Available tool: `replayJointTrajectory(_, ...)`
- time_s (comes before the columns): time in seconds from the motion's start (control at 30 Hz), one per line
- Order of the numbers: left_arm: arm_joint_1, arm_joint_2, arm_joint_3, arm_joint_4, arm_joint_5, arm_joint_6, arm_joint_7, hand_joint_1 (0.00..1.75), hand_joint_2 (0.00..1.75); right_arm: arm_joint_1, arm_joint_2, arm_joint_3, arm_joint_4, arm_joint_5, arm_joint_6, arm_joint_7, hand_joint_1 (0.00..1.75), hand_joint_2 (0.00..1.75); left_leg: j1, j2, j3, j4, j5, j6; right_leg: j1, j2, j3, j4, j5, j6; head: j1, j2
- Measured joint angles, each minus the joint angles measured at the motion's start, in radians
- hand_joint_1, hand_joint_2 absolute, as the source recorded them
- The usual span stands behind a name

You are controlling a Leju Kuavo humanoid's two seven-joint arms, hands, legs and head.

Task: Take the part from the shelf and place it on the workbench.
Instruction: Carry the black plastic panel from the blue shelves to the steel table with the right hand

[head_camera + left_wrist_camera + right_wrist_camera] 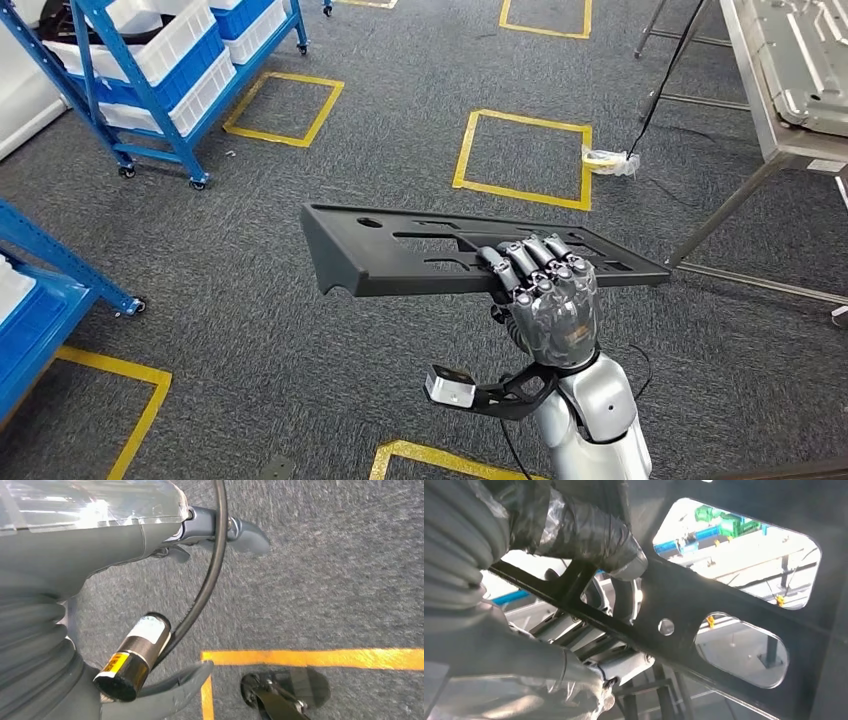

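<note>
My right hand is clamped over the near edge of the black part, carrying it flat above the floor so it won't snag; workbench ahead-right. Left hand hangs down, fingers unclear

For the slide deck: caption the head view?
Right hand carries black slotted part over grey carpet toward metal workbench.

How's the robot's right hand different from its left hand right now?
The right hand is raised and grips the black part along its near edge, fingers curled over the top; the left hand holds nothing. The right hand is out in front of the body; the left hand hangs over the grey carpet. Both have grey covers.
</note>
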Motion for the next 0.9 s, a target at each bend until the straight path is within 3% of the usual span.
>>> replayJointTrajectory(0.03, -0.001, 0.000, 0.000, 0.000, -0.001, 0.000, 0.000, 0.00, 1.75, 0.001, -0.001, 0.000, -0.001, 0.000, 0.000, 0.000, 1.75, 1.75, -0.001, 0.012, 0.001, -0.004, 0.004, 0.007, 0.000, -0.007, -0.003, 0.001, 0.000, 0.006, 0.000, 0.000)
replayJointTrajectory(0.1, -0.002, -0.001, 0.001, 0.000, -0.002, 0.000, -0.001, 0.00, 1.75, 0.001, -0.003, 0.000, -0.002, 0.000, 0.000, 0.000, 1.75, 1.75, -0.001, 0.039, 0.005, -0.013, 0.011, 0.022, 0.003, -0.060, -0.024, 0.044, -0.027, 0.014, 0.002, 0.000)
replayJointTrajectory(0.17, 0.001, -0.001, 0.001, 0.000, -0.003, 0.000, -0.001, 0.00, 1.75, -0.001, -0.004, 0.000, -0.003, -0.001, 0.000, 0.000, 1.75, 1.75, -0.005, 0.068, 0.006, -0.016, 0.011, 0.032, 0.005, -0.120, -0.079, 0.160, -0.088, 0.020, 0.004, 0.000)
replayJointTrajectory(0.23, 0.003, -0.001, 0.001, 0.000, -0.003, 0.000, -0.001, 0.00, 1.75, 0.002, -0.005, 0.000, -0.002, -0.001, 0.000, 0.000, 1.75, 1.75, -0.010, 0.099, 0.006, -0.016, 0.009, 0.034, 0.003, -0.135, -0.130, 0.263, -0.123, 0.022, 0.004, 0.000)
replayJointTrajectory(0.27, 0.003, -0.001, 0.002, 0.000, -0.003, 0.000, -0.001, 0.00, 1.75, 0.003, -0.005, 0.000, -0.002, -0.001, 0.000, 0.000, 1.75, 1.75, -0.011, 0.114, 0.007, -0.016, 0.007, 0.034, 0.003, -0.139, -0.130, 0.266, -0.114, 0.022, 0.004, 0.000)
replayJointTrajectory(0.3, 0.002, -0.001, 0.002, 0.000, -0.003, 0.000, -0.001, 0.00, 1.75, 0.004, -0.006, 0.000, -0.002, -0.001, 0.000, 0.000, 1.75, 1.75, -0.013, 0.127, 0.008, -0.016, 0.005, 0.034, 0.003, -0.145, -0.108, 0.227, -0.088, 0.019, 0.004, 0.000)
replayJointTrajectory(0.37, 0.000, -0.002, 0.002, 0.000, -0.003, 0.000, -0.001, 0.00, 1.75, 0.003, -0.006, 0.000, -0.003, -0.001, 0.000, 0.000, 1.75, 1.75, -0.016, 0.151, 0.015, -0.016, 0.000, 0.029, 0.012, -0.184, -0.029, 0.087, -0.031, 0.008, 0.004, 0.000)
replayJointTrajectory(0.4, 0.000, -0.002, 0.002, 0.000, -0.003, 0.000, -0.001, 0.00, 1.75, 0.002, -0.006, 0.000, -0.004, -0.001, 0.000, 0.000, 1.75, 1.75, -0.018, 0.161, 0.018, -0.016, -0.003, 0.026, 0.018, -0.202, 0.000, 0.031, -0.015, 0.001, 0.004, 0.000)
replayJointTrajectory(0.47, 0.000, -0.002, 0.002, 0.000, -0.003, 0.000, -0.001, 0.00, 1.75, 0.001, -0.006, 0.000, -0.006, -0.001, 0.000, 0.000, 1.75, 1.75, -0.021, 0.172, 0.021, -0.016, -0.007, 0.020, 0.028, -0.221, 0.018, -0.009, -0.012, -0.008, 0.004, 0.000)
replayJointTrajectory(0.67, -0.001, -0.002, 0.002, 0.000, -0.003, 0.000, -0.001, 0.00, 1.75, 0.001, -0.006, 0.000, -0.006, -0.001, 0.000, 0.001, 1.75, 1.75, -0.021, 0.179, 0.022, -0.017, -0.008, 0.017, 0.029, -0.211, 0.017, -0.009, -0.011, -0.010, 0.004, 0.000)
replayJointTrajectory(0.73, -0.003, -0.003, 0.002, 0.000, -0.004, 0.000, -0.001, 0.00, 1.75, 0.002, -0.007, 0.000, -0.007, 0.000, 0.000, 0.002, 1.75, 1.75, -0.020, 0.186, 0.027, -0.018, -0.013, 0.011, 0.026, -0.192, 0.018, -0.015, -0.008, -0.016, 0.004, 0.000)
replayJointTrajectory(0.77, -0.005, -0.004, 0.002, 0.000, -0.005, 0.000, -0.001, 0.00, 1.75, 0.002, -0.007, 0.000, -0.008, 0.000, 0.000, 0.002, 1.75, 1.75, -0.019, 0.176, 0.027, -0.010, -0.022, 0.007, 0.023, -0.180, 0.022, -0.022, -0.004, -0.022, 0.004, 0.000)
replayJointTrajectory(0.83, -0.003, -0.005, 0.002, 0.000, -0.008, -0.002, 0.001, 0.00, 1.75, -0.001, -0.007, 0.001, -0.009, 0.006, 0.000, 0.011, 1.75, 1.75, -0.014, 0.119, -0.046, 0.139, -0.085, -0.004, 0.014, -0.128, 0.029, -0.031, 0.002, -0.034, 0.003, 0.000)
replayJointTrajectory(0.87, -0.002, -0.005, 0.002, 0.000, -0.008, -0.002, 0.002, 0.00, 1.75, -0.002, -0.007, 0.002, -0.008, 0.009, 0.000, 0.017, 1.75, 1.75, -0.013, 0.093, -0.078, 0.195, -0.097, -0.007, 0.012, -0.103, 0.029, -0.029, 0.002, -0.036, 0.002, 0.000)
replayJointTrajectory(0.9, -0.001, -0.005, 0.002, 0.000, -0.008, -0.003, 0.004, 0.00, 1.75, -0.003, -0.007, 0.002, -0.008, 0.012, 0.000, 0.024, 1.75, 1.75, -0.010, 0.074, -0.099, 0.223, -0.090, -0.009, 0.011, -0.076, 0.028, -0.024, 0.001, -0.035, 0.002, 0.000)
